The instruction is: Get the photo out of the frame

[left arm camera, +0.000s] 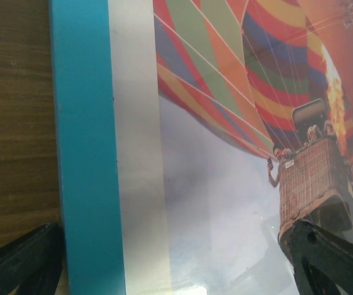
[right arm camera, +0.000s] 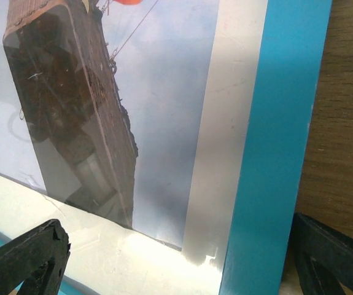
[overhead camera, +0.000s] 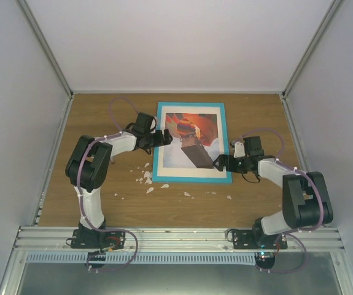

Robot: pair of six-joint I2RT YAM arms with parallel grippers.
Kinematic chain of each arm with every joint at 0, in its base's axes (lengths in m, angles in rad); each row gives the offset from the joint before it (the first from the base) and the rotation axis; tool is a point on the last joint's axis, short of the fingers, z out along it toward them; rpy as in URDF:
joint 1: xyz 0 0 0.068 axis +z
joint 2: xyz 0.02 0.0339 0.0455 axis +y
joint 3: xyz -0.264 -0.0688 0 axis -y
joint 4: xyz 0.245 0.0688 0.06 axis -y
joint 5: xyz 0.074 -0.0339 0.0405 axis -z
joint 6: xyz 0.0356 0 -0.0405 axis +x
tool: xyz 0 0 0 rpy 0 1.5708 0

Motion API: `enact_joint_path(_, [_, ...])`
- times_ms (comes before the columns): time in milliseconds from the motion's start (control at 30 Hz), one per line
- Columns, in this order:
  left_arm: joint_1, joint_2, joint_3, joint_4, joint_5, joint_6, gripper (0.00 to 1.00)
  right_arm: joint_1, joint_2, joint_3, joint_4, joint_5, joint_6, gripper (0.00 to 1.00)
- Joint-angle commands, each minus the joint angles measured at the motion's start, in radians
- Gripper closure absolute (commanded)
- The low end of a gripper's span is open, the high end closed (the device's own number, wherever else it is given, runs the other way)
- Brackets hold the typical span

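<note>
Both pincers were spread as wide as they go and holding nothing. The left gripper sat astride the left rail of the frame, roughly halfway up. In its wrist view, one finger was outside over the table and the other hung over the balloon's basket. The right gripper did the same on the right rail, low down by the near corner. One of its fingers was over bare wood and the other over the pale border inside the frame.

The photo was in the frame, face up and flat on the table, about in the middle between the two arms. There's a whitish border between the print and the turquoise. The face looked shiny with dark reflections, so I'd guess it's glazed, but I couldn't say for sure.

My read was that this was the grab-the-frame step, since the print can't come out from the front. I'd close both sides onto the rails together and keep the inner fingers off the picture face. Then I'd lift level so the frame doesn't twist or skid, and turn it over to get at the back. The thin rail doesn't give much to bite on, so go slow. There were some white crumbs on the table by the near left corner, and I'd avoid dragging the frame through them.
</note>
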State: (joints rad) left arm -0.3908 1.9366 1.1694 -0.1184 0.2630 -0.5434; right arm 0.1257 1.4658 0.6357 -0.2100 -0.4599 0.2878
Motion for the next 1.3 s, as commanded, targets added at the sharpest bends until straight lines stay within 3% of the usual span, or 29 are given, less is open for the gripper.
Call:
enact_joint_path(0, [-0.018, 0.001, 0.013, 0.012, 0.072, 0.009, 0.01, 0.034, 0.007, 0.006, 0.035, -0.043, 0.015, 0.02])
enact_joint_path(167, [0.023, -0.114, -0.069, -0.013, 0.004, 0.025, 0.01, 0.037, -0.025, 0.024, -0.011, 0.082, 0.003, 0.02])
enact_joint_path(367, [-0.007, -0.289, -0.250, -0.061, -0.055, 0.042, 0.01, 0.084, -0.112, 0.029, -0.091, 0.212, -0.006, 0.01])
enact_joint_path(667, [-0.097, -0.487, -0.434, -0.158, -0.173, 0.060, 0.16, 0.261, -0.197, 0.081, -0.182, 0.381, -0.030, 0.01])
enact_joint_path(833, [-0.140, -0.503, -0.463, -0.160, -0.204, 0.049, 0.24, 0.400, -0.202, 0.084, -0.155, 0.458, -0.056, 0.01])
enact_joint_path(1267, [-0.184, -0.373, -0.385, -0.168, -0.254, 0.071, 0.50, 0.709, -0.092, 0.126, -0.079, 0.683, -0.177, 0.02])
